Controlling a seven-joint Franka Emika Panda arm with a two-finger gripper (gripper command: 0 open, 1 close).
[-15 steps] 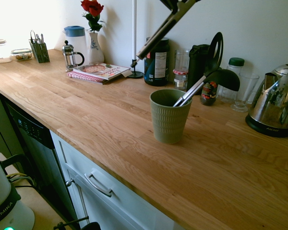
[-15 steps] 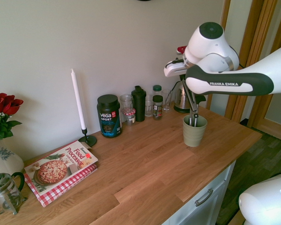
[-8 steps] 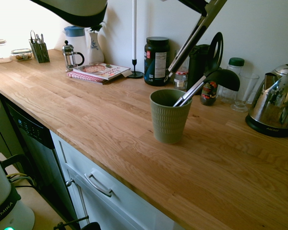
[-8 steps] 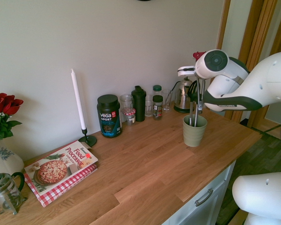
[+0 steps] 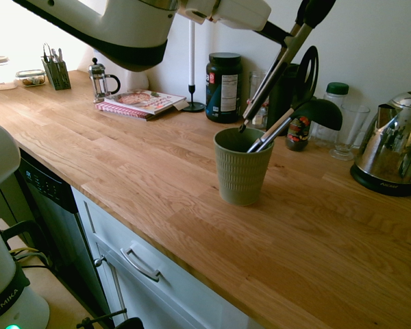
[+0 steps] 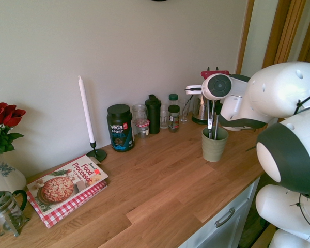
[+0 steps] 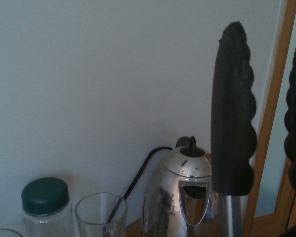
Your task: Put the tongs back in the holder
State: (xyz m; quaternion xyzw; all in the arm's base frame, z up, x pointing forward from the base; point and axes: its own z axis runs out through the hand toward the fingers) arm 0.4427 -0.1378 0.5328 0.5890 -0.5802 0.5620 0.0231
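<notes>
- Tongs [image 5: 274,77], long and slim with two dark grey metal arms and black rounded tips, slant steeply down from the upper part of the first exterior view, the lower tip just at the back rim of the olive-green ribbed ceramic holder [image 5: 242,168]; in the wrist view the black scalloped tips [image 7: 231,113] stand up before a pale wall.
- White robot arm [image 5: 116,22] reaches in above the holder, its gripper [image 5: 298,31] clamped tight on the tongs' upper end.
- Wooden countertop [image 5: 157,171] bears the holder well back from its front edge.
- Shiny steel kettle [image 5: 394,151] sits well to one side of the holder, by the wall.
- Black ladle with a silver handle [image 5: 308,110] and a black slotted spatula [image 5: 308,68] already lean out of the holder.
- Dark supplement jar [image 5: 224,88] and a white candle [image 5: 191,55] stand behind the holder.
- Cookbook [image 5: 144,101] lies further along from the holder, near a small French press [image 5: 101,79].
</notes>
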